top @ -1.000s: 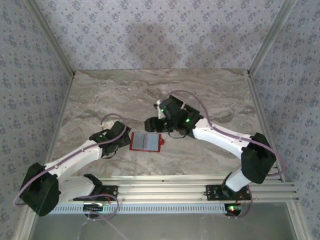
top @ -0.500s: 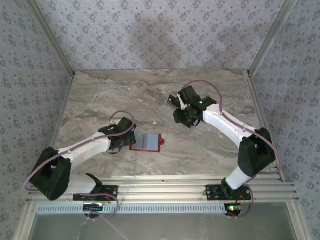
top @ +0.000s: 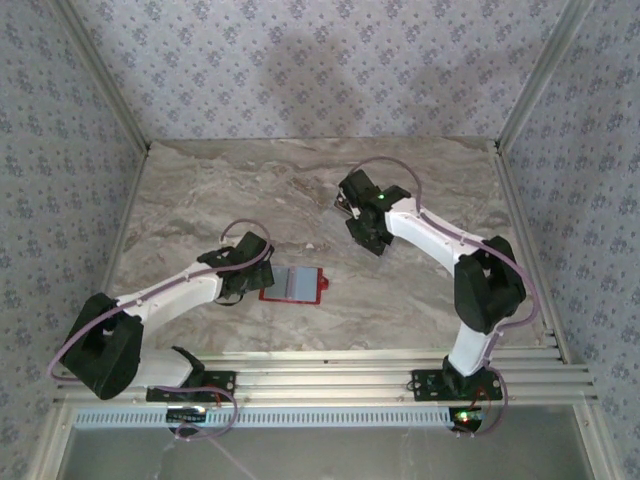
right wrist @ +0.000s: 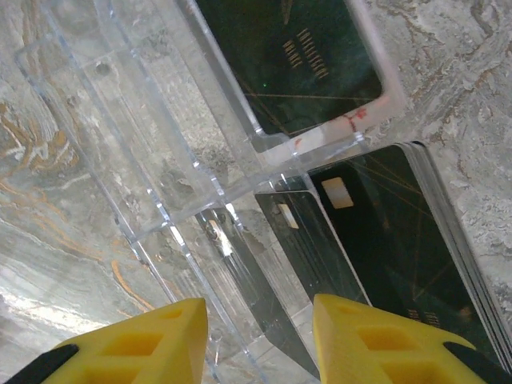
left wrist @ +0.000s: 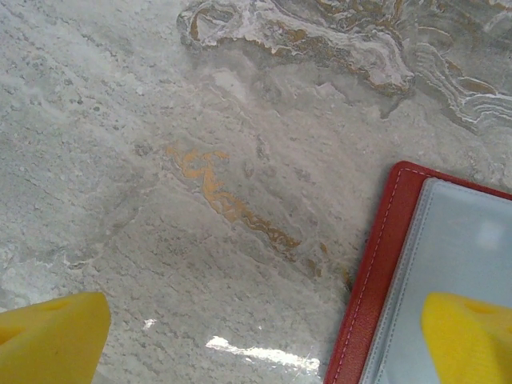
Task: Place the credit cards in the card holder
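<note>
The card holder [top: 296, 284] is a red wallet lying open on the marble table, its pale grey inside facing up [left wrist: 460, 248]. My left gripper [top: 258, 282] is open and straddles the wallet's left red edge [left wrist: 382, 272], with one yellow fingertip [left wrist: 468, 336] over the pale inside. My right gripper [top: 364, 222] hangs open over a clear plastic rack [right wrist: 120, 128] holding the credit cards. A stack of black cards [right wrist: 400, 240] leans at the right. One dark card [right wrist: 308, 248] stands slanted between the yellow fingers [right wrist: 384, 344], untouched. Another dark card [right wrist: 296, 56] lies further off.
The marble table [top: 220, 190] has raised metal rails at both sides and patterned walls around it. The arm bases sit on an aluminium frame [top: 330, 375] at the near edge. The clear rack's thin dividers [right wrist: 212, 192] stand close around the cards.
My right arm swung away from the wallet to the card rack at the back right, its jaws narrowing. My left gripper shifted right to the wallet's left edge.
</note>
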